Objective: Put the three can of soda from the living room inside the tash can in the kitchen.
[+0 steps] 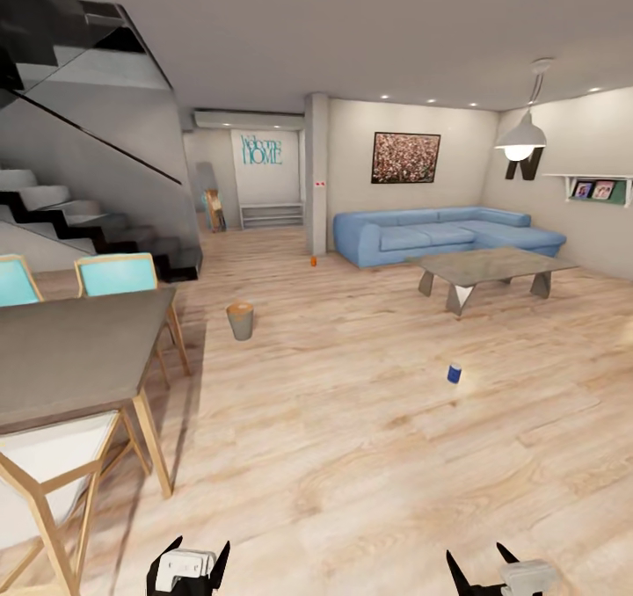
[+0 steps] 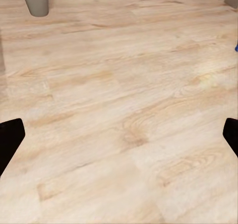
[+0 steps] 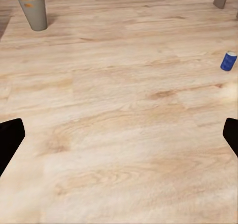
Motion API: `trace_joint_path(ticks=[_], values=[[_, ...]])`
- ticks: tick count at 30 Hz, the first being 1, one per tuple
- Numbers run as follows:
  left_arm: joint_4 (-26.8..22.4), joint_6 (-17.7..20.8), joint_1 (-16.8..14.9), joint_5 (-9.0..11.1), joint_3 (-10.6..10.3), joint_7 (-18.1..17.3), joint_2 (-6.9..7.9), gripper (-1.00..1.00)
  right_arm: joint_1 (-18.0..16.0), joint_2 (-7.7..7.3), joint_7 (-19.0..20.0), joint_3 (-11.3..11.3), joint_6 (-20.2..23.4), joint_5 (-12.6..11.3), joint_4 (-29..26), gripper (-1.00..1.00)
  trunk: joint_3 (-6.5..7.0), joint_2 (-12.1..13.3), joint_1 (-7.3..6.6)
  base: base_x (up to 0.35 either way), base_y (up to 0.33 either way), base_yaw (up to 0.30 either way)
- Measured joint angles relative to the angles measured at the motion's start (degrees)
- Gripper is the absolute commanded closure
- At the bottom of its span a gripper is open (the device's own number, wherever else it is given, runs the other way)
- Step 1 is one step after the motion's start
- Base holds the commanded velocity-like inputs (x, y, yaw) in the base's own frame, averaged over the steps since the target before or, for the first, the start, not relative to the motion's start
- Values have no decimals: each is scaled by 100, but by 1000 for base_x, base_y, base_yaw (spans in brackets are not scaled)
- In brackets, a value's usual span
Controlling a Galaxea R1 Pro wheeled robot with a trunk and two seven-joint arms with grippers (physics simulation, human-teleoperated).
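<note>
Two soda cans on plank floor: blue can (image 1: 454, 373) mid-room, orange can (image 1: 313, 261) by pillar. Grey bin (image 1: 240, 321) upright near dining table (image 1: 70, 359). Wall lettering (image 1: 262, 149) reads "Welcome HOME". Wide bare floor between. Left gripper (image 1: 188, 568) and right gripper (image 1: 497, 574) spread apart, empty.

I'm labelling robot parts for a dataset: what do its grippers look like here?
Both the left gripper and the right gripper have black, pointed, tapering fingers on a boxy white-grey body. In the wrist views the fingertips show as plain black shapes. No cables or markings show.

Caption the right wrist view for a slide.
Open right claw over light wood floor, small dark blue can and grey tapered bin ahead.
</note>
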Motion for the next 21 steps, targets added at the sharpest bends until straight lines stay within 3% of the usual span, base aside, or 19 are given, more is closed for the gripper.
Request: trace_joint_path(ticks=[21], values=[[30,-2,0,-3,0,7,0,-100,-2,0,-5,61,-22,3,59,-100,0,0,0,319,0,1]])
